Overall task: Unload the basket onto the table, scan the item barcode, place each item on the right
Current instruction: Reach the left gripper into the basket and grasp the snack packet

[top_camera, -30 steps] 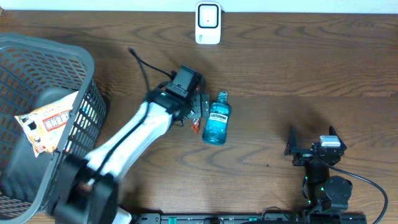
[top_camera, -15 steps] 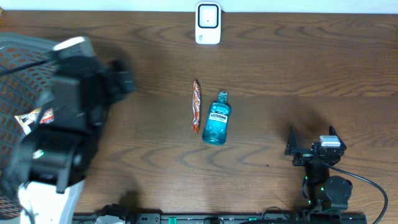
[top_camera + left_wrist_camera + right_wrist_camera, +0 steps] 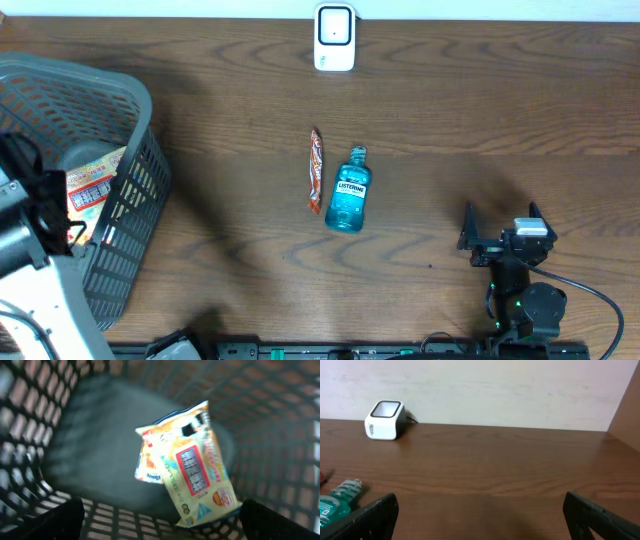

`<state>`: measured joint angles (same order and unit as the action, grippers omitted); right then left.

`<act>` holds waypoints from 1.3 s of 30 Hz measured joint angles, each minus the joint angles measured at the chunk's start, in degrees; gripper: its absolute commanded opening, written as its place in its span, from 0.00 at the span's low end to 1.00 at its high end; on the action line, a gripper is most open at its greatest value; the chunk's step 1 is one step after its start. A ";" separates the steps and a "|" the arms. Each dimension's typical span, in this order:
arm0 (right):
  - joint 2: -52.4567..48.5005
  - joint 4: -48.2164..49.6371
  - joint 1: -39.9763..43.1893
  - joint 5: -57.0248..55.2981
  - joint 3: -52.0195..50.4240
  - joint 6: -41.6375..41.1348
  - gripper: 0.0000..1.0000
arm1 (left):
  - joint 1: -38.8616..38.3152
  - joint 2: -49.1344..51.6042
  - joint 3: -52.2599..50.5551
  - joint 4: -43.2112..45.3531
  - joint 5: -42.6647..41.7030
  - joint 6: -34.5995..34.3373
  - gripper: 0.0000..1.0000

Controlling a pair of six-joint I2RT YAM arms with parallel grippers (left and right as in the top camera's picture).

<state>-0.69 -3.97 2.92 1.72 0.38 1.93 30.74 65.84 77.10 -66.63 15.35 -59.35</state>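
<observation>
Packet lies straight ahead of my left gripper, down inside the basket; my jaws are spread wide and empty. It looks light, crinkly and slippery. I'd pinch a sealed edge, leaving the printed face clear for scanning. My right gripper is open too.

Packet in the basket at left; sachet just left of the bottle; scanner behind them.

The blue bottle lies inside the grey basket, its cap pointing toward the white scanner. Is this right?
Not quite. The blue bottle lies on the table, outside the grey basket, its cap pointing toward the white scanner. The overhead view shows it.
</observation>
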 measured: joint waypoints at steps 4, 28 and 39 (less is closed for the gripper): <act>0.00 0.00 -0.02 0.00 0.00 0.00 0.99 | 3.02 5.90 -2.80 4.00 -6.86 -4.42 0.99; 0.00 0.00 0.00 0.00 0.00 0.00 0.99 | 2.93 24.68 -21.49 36.83 -22.32 -9.90 0.98; 0.00 0.00 0.00 0.00 0.00 0.00 0.99 | -0.17 24.20 -28.92 52.06 -23.17 -9.86 0.13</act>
<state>-0.69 -3.97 2.92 1.72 0.38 1.93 30.57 90.04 48.18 -14.57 -7.81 -69.21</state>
